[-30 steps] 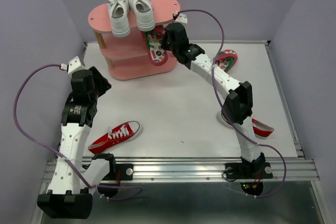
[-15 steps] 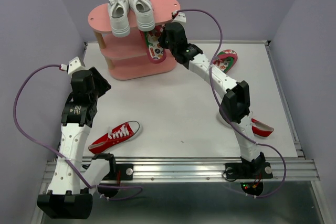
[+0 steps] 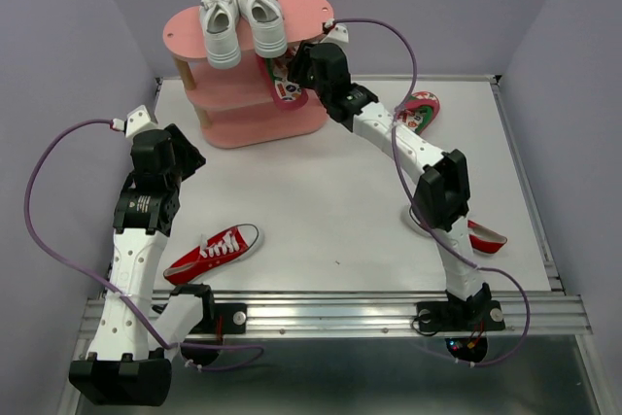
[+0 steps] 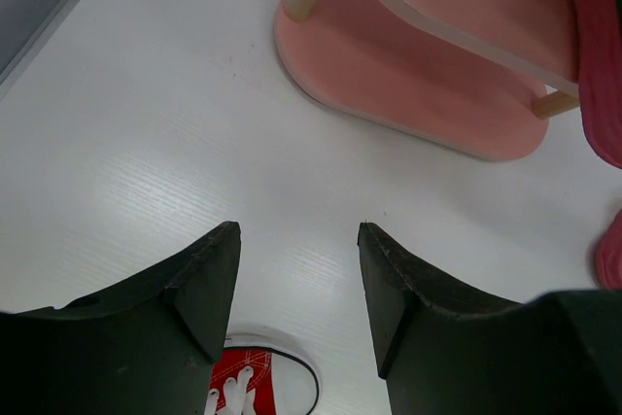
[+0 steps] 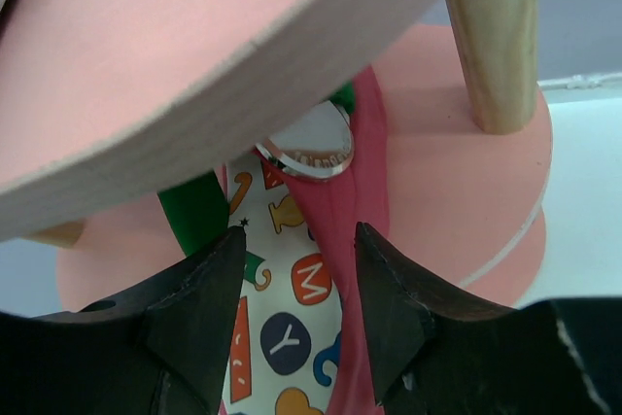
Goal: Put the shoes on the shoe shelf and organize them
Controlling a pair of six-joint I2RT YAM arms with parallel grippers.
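The pink shoe shelf (image 3: pixel 306 9) stands at the back of the table, with two white sneakers (image 3: pixel 222 26) on its top board. One patterned flip-flop (image 3: pixel 284 86) lies on the middle tier, sticking out at the right end. My right gripper (image 3: pixel 297 69) is at that flip-flop (image 5: pixel 292 337), open, its jaws either side of the red strap and footbed. A second flip-flop (image 3: pixel 420 109) lies on the table to the right. One red sneaker (image 3: pixel 214 252) lies near my left arm. My left gripper (image 4: pixel 296 235) hangs open and empty above its toe (image 4: pixel 260 386).
Another red sneaker (image 3: pixel 484 237) lies half hidden behind my right forearm at the right front. A wooden post (image 5: pixel 496 36) of the shelf stands just right of my right gripper. The shelf's bottom board (image 4: pixel 389 75) lies ahead of the left gripper. Purple walls close in the table.
My right gripper pushed the flip-flop further in under the top board, and its jaws have parted from shut to open. The left arm has not moved.
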